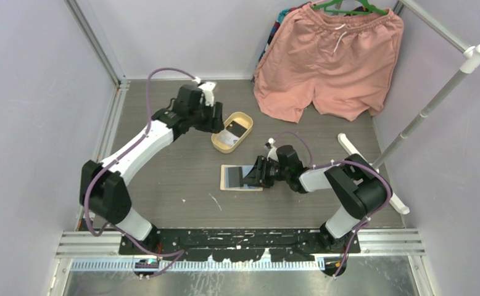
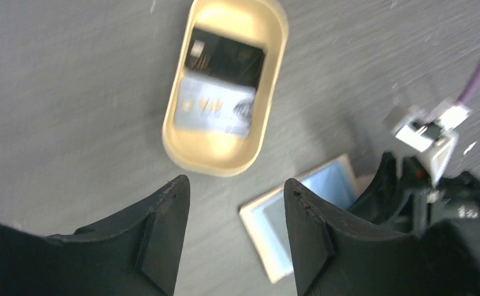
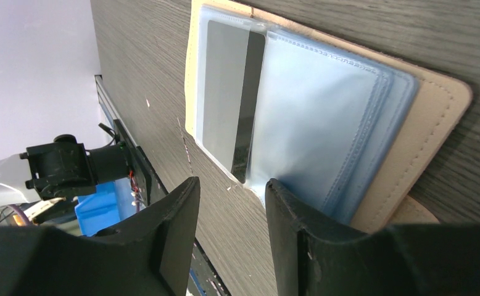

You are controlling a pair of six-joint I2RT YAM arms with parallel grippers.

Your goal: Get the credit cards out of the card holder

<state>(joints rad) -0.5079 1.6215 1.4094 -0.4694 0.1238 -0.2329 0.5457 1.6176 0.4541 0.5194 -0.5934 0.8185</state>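
Note:
The card holder (image 1: pixel 232 177) lies open on the table, beige outside with pale blue pockets (image 3: pixel 311 117). A grey card with a dark strip (image 3: pixel 222 92) sits in its left pocket. My right gripper (image 1: pixel 257 174) is open and empty, low over the holder's right side; in the right wrist view (image 3: pixel 230 182) one fingertip (image 3: pixel 281 191) is at the corner of a blue sleeve. My left gripper (image 1: pixel 216 123) is open and empty above the cream oval tray (image 1: pixel 250 123). In the left wrist view, the tray (image 2: pixel 213 165) holds a dark card (image 2: pixel 228 58) and a pale grey card (image 2: pixel 216 108).
Pink shorts (image 1: pixel 330 61) hang at the back right. A white pole (image 1: pixel 435 98) slants along the right side, with a white bar (image 1: pixel 348 148) on the table near the right arm. A metal rail (image 1: pixel 237 243) runs along the near edge.

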